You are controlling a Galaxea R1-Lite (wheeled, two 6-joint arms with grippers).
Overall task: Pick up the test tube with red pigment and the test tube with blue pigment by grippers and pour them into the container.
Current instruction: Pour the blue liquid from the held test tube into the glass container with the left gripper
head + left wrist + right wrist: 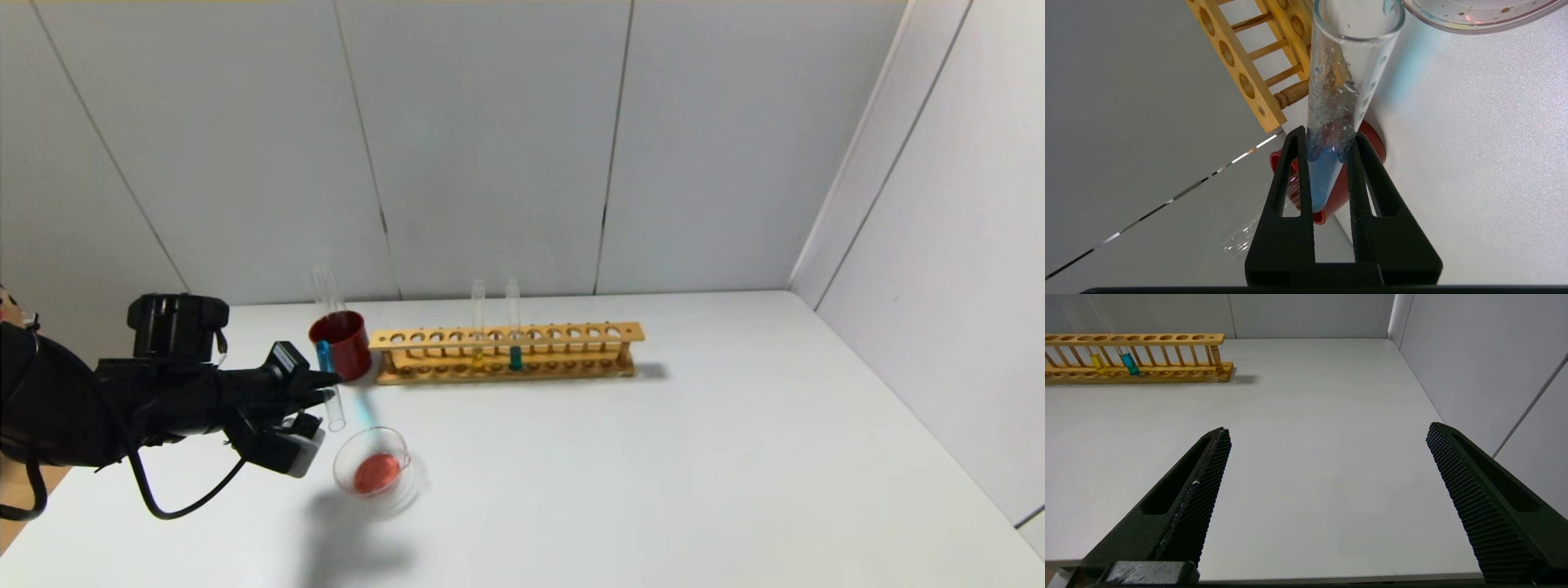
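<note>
My left gripper [324, 390] is shut on the test tube with blue pigment [330, 384]. The tube is tipped, its open mouth toward the container [371, 465] and just short of its rim. The blue liquid [1323, 179] sits in the closed end between the fingers [1290, 171]; droplets cling higher up the tube [1347, 61]. The container, a clear glass dish, holds a pool of red liquid; its rim shows in the left wrist view [1453, 29]. No tube with red liquid shows; empty clear tubes stand in the red cup. My right gripper [1329, 428] is open and empty over bare table.
A dark red cup [340, 343] stands just behind my left gripper. A wooden rack [571, 349] to its right holds a yellow-liquid tube [478, 356] and a darker teal tube [515, 357]. Walls close the back and right sides.
</note>
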